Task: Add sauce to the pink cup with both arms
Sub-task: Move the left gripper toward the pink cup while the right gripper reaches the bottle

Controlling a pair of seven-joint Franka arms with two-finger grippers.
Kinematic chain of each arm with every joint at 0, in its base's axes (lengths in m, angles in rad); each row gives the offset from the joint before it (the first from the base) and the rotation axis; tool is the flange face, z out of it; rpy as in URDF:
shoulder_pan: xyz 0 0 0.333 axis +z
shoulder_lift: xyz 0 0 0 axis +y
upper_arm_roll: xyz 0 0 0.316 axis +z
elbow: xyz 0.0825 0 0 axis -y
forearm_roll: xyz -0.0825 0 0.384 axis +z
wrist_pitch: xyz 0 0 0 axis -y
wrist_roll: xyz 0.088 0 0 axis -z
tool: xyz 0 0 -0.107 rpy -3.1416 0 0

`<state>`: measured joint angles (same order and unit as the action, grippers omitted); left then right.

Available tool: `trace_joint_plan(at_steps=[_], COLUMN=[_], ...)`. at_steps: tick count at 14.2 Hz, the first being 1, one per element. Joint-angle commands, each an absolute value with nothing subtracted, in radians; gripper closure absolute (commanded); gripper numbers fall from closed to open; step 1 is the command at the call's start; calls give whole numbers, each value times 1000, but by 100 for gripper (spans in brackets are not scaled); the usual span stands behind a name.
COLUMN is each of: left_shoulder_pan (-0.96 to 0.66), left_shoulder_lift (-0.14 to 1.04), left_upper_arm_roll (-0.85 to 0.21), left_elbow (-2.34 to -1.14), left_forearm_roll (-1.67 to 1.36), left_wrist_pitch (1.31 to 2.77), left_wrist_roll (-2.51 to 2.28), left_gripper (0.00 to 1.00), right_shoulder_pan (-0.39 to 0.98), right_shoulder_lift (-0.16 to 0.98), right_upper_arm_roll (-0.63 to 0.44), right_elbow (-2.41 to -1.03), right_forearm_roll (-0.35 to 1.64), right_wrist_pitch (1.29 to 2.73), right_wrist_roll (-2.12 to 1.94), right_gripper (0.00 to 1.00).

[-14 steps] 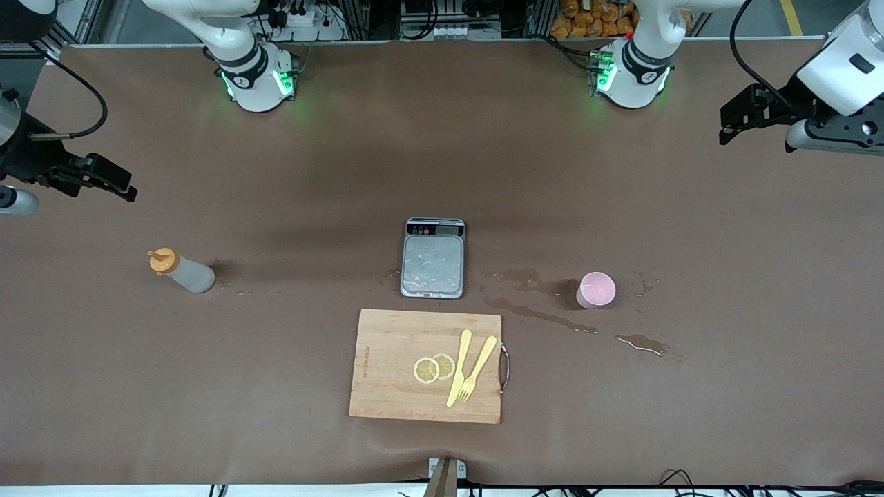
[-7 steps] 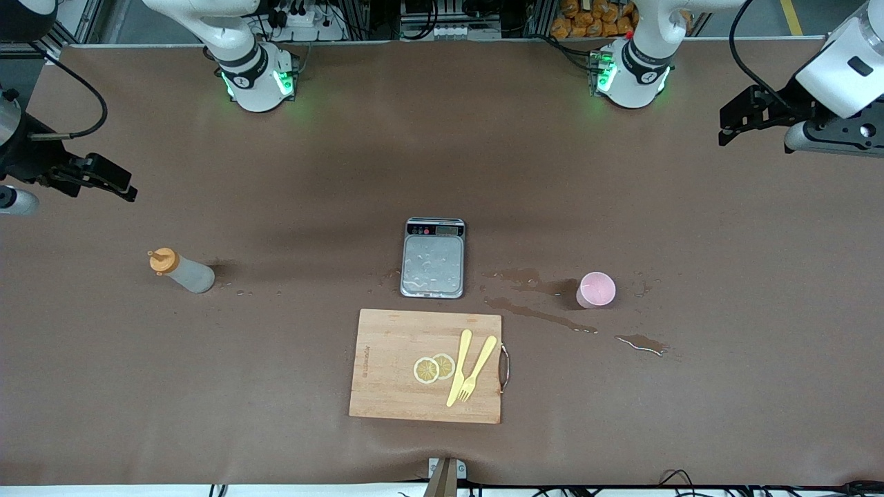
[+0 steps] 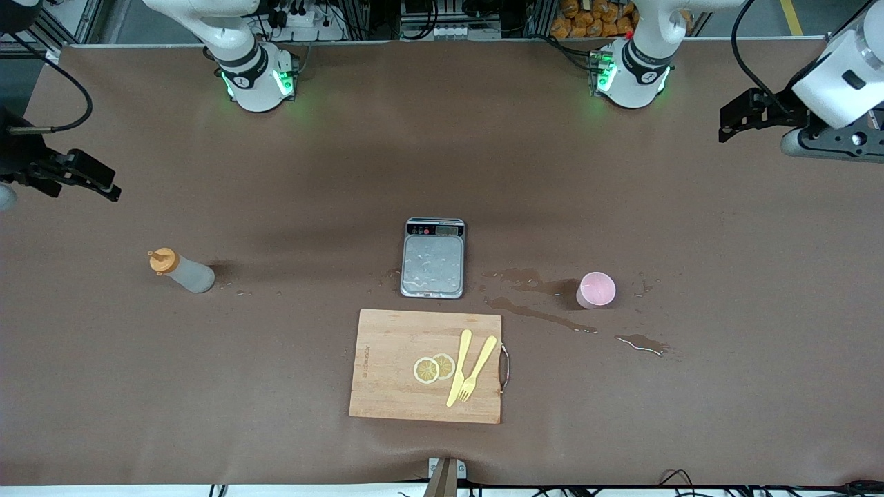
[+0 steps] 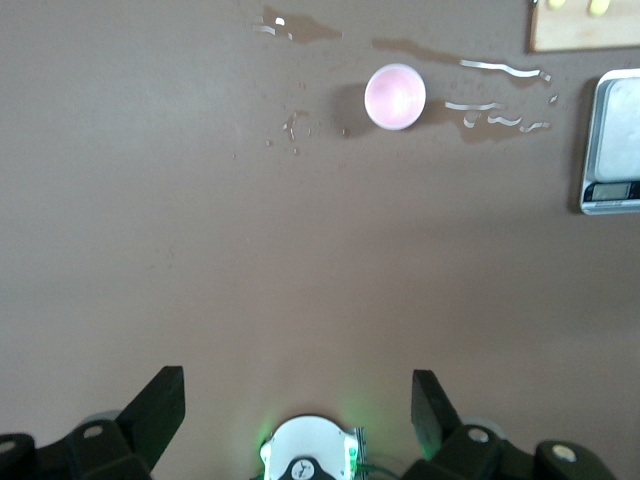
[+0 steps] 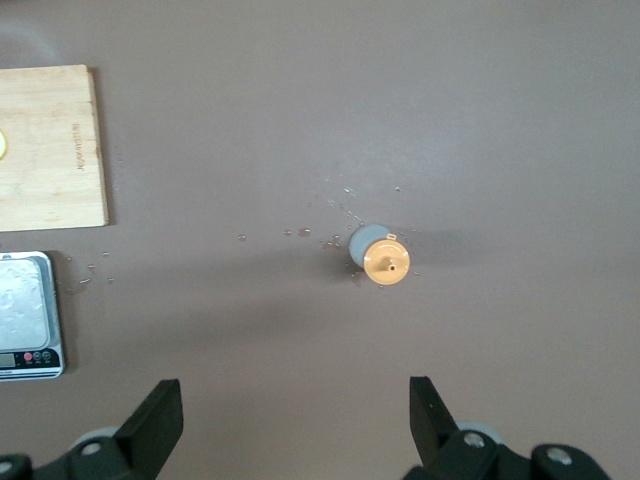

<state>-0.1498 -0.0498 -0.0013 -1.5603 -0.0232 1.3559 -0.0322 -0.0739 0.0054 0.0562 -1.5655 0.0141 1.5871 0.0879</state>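
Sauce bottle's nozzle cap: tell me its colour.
Orange, on the sauce bottle's nozzle cap; the body is translucent greyish-white. Clearest in the front view.

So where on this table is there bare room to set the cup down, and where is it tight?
Bare cloth lies between the bottle and the scale, and between the scale and the arm bases. It is crowded mid-table: the scale sits close to the board, and wet spills run from the scale to the pink cup.
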Motion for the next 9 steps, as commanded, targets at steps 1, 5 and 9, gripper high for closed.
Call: trace_joint_plan(at_steps=[1, 5, 9], left_shoulder_pan=[-143, -152, -155], left_shoulder_lift=[-61, -51, -51], left_upper_arm_roll=[-14, -20, -38], left_elbow=[-1588, -1670, -1804], left_forearm_roll=[-21, -21, -21], left_wrist_pitch=[1330, 1380, 1515], left_wrist_roll=[-38, -40, -63], left_gripper=[0, 0, 0], right_shoulder_pan=[-100, -98, -107], right_shoulder_lift=[25, 28, 29], right_upper_arm_roll=[61, 61, 61], right_elbow=[-1552, -1546, -1540], right_forearm_roll=[5, 0, -2], right_wrist_pitch=[1575, 1574, 1537], right_wrist_roll=[66, 66, 78], right_gripper=[0, 0, 0])
